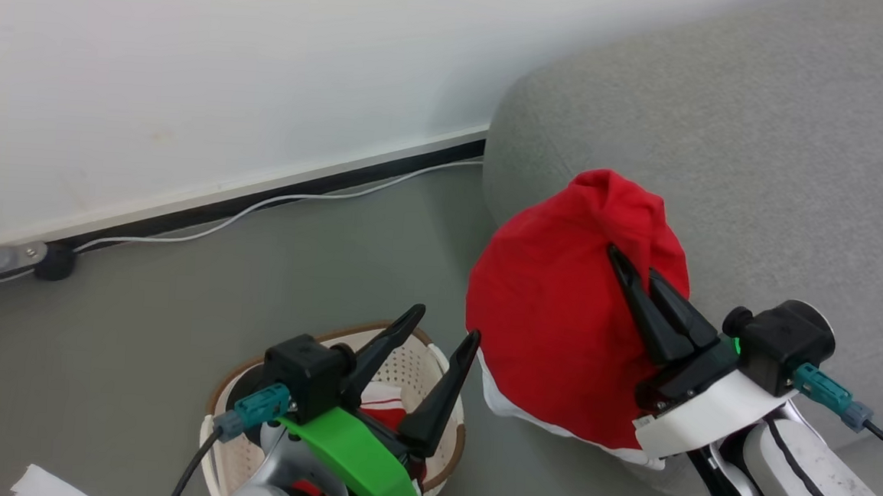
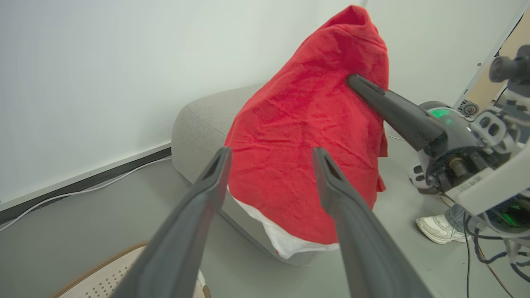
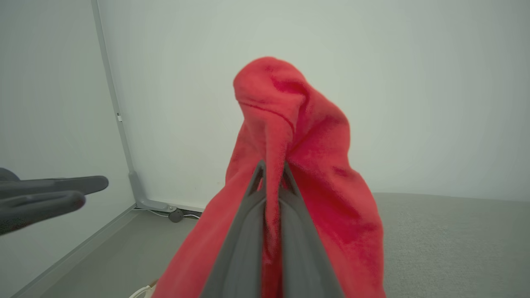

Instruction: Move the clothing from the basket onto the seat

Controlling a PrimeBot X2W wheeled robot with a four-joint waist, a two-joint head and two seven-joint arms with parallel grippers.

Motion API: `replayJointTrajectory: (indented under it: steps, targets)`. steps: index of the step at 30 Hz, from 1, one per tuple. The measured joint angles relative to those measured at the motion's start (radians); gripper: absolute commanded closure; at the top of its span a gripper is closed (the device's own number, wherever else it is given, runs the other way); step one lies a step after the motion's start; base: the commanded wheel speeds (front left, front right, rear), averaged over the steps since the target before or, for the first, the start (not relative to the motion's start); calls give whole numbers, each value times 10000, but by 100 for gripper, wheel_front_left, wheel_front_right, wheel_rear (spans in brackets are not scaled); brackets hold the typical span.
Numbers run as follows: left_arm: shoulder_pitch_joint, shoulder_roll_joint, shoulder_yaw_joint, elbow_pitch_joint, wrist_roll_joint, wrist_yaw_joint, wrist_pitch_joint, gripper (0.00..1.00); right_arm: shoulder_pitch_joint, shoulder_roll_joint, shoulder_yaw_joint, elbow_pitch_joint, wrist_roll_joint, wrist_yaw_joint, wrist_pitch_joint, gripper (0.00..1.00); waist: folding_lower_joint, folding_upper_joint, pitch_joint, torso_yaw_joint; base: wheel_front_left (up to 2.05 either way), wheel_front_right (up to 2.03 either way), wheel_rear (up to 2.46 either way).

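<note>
One red garment (image 1: 560,317) with a white hem hangs bunched in the air just in front of the single grey seat (image 1: 762,145). The right end effector (image 1: 632,262) is clamped on its upper folds. Left of the seat, the left end effector (image 1: 445,322) hovers spread and empty above the one basket (image 1: 411,369). The basket seems to hold at least one more red-and-white piece (image 1: 385,417), partly hidden. This looks like the carrying step; next, swing the garment over the seat and release.
</note>
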Motion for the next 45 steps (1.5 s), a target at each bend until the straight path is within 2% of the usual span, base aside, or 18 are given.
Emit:
replayJointTrajectory:
  steps: [6,9,14,19,28,32,33,38,45]
  targets:
    - [122,-10,107,-305,330,420,-40,0,-23,-115,-205,-165,111,128,0,100,0,0,405,-781,0,0,0]
    - [293,-17,75,-405,364,587,-38,0,-199,-50,-667,-46,462,178,0,100,0,0,759,-1085,0,0,0]
    - [354,-40,-81,-487,428,830,88,0,-1036,-100,-1831,493,894,-2,0,100,0,0,1485,-1367,0,0,0]
    - [479,-38,-100,-662,583,1041,196,0,-2241,79,-3359,1057,1894,-349,0,100,1,0,2256,-1336,0,0,0]
    - [638,2,286,-1438,1026,1438,130,0,-4526,-387,-5839,2761,3524,-723,6,100,1,0,3414,-559,0,0,0]
    - [685,284,148,-1824,1204,1436,182,0,-5609,-988,-6759,3394,3967,-882,105,100,1,0,3899,-74,0,0,0]
    - [685,324,13,-2019,1206,1392,205,0,-6035,-1406,-6926,3668,3960,-884,236,100,1,0,4151,180,0,0,0]
    - [648,560,-209,-2383,1315,1200,332,0,-6930,-2117,-7304,4307,3965,-1049,550,100,1,0,4822,802,0,0,0]
    - [604,583,-123,-2989,1319,1127,399,0,-8127,-2460,-7093,4771,3962,-1047,972,100,2,0,5896,1463,0,0,0]
